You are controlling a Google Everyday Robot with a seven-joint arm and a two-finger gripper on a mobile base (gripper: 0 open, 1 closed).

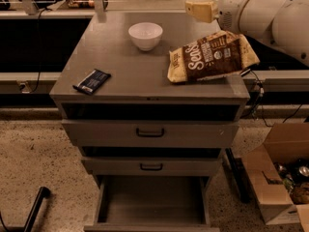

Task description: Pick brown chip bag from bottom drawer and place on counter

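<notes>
The brown chip bag point(210, 57) lies on its side on the right part of the counter point(125, 66), with its "Sea Salt" lettering facing up and its right end at the counter's edge. My gripper point(202, 8) hangs above and behind the bag's left end. It is open, empty and apart from the bag. The bottom drawer point(152, 202) is pulled out and its grey inside is bare.
A white bowl point(145, 35) stands at the back middle of the counter. A small dark blue wrapper point(91, 81) lies near the front left corner. An open cardboard box point(280, 178) with items sits on the floor at the right. A black bar point(36, 207) lies on the floor at the lower left.
</notes>
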